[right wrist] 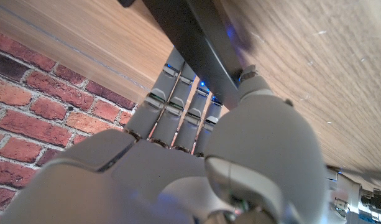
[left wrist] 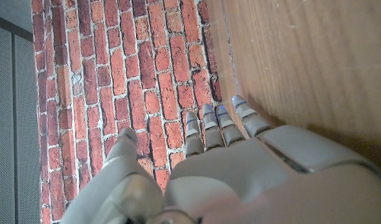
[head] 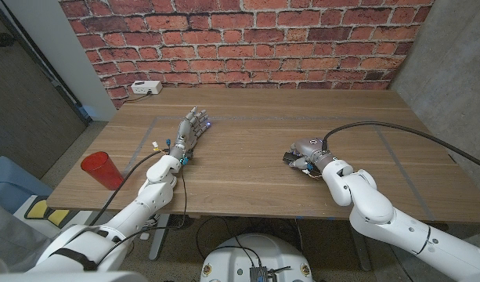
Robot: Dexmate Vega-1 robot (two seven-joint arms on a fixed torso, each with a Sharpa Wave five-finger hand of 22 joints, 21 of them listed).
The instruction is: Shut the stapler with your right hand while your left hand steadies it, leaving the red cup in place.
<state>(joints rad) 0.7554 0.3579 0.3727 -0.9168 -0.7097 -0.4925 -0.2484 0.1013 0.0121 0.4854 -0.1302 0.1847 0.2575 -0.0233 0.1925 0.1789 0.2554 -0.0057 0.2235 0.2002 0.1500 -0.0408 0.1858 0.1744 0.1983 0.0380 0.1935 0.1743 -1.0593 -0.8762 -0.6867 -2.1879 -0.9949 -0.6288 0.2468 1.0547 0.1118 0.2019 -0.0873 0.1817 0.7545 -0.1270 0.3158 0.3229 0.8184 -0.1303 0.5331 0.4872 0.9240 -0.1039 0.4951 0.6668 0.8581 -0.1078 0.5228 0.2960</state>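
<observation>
The stapler (head: 290, 160) is a dark shape mostly hidden under my right hand (head: 306, 150), right of the table's middle. In the right wrist view a dark grey bar of the stapler (right wrist: 196, 43) runs between the thumb and the curled fingers of my right hand (right wrist: 178, 143), which grips it. Whether the stapler is closed I cannot tell. My left hand (head: 191, 129) is well to the left of the stapler, apart from it, with fingers stretched out and nothing in them. Its fingers (left wrist: 206, 127) point toward the brick wall. The red cup (head: 101, 170) stands upright near the front left corner.
A white power box (head: 146, 88) sits at the back left edge of the wooden table (head: 247, 117). A black cable (head: 380, 128) arcs over the table's right side to my right wrist. The brick wall closes the far side.
</observation>
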